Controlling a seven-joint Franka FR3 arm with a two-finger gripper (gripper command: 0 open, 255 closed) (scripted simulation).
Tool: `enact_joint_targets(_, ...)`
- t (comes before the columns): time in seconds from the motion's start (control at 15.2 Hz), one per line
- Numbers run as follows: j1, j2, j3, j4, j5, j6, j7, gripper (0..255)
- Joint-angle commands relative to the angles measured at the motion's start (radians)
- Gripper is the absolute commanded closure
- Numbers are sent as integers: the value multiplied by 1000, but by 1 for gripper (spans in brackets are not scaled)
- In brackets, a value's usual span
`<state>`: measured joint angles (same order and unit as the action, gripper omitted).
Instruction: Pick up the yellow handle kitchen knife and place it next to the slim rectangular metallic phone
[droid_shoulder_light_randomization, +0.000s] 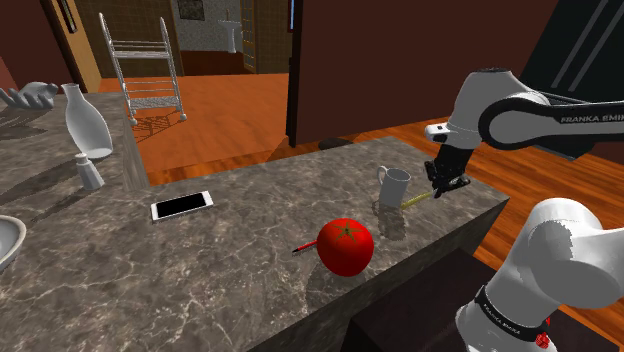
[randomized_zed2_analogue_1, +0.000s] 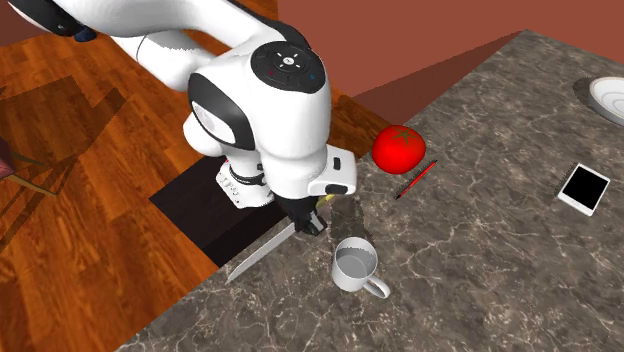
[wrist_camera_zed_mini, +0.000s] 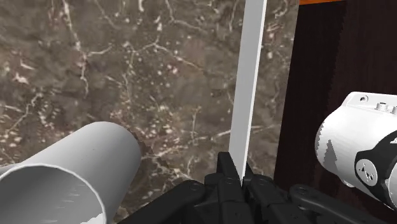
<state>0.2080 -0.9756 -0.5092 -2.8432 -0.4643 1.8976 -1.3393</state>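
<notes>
Nearest: the gripper (wrist_camera_zed_mini: 242, 183), whose fingers are clamping together on the kitchen knife (wrist_camera_zed_mini: 249, 89) at the blade's root, near the counter (droid_shoulder_light_randomization: 250, 290) edge. The blade is running straight away from the fingers and the yellow handle is pointing toward the mug (droid_shoulder_light_randomization: 393, 186). Farthest: the phone (droid_shoulder_light_randomization: 181, 205) is lying well apart, beyond the mug and the tomato (droid_shoulder_light_randomization: 346, 246).

Soft simulated light, dim and warm in the shoulder view. The red tomato (droid_shoulder_light_randomization: 346, 246) and white mug (droid_shoulder_light_randomization: 393, 186) drop soft shadows on the marbled desk (droid_shoulder_light_randomization: 230, 270). A wire rack (droid_shoulder_light_randomization: 145, 60) throws a lined shadow on the wooden floor (droid_shoulder_light_randomization: 230, 110). In the second exterior view the white arm (randomized_zed2_analogue_1: 270, 90) is lit brightly from above. In the wrist view the knife (wrist_camera_zed_mini: 249, 83) looks evenly pale grey.
</notes>
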Motion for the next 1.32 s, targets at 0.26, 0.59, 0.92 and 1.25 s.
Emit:
enact_joint_targets(0.26, 14, -19, 36, 69, 37, -86, -5, 255)
enact_joint_targets(0.59, 84, 65, 83, 113, 95, -53, 62, 255)
enact_joint_targets(0.92, 186, 226, 136, 185, 173, 27, 157, 255)
enact_joint_targets(1.25, 272, 398, 177, 289, 245, 90, 227, 255)
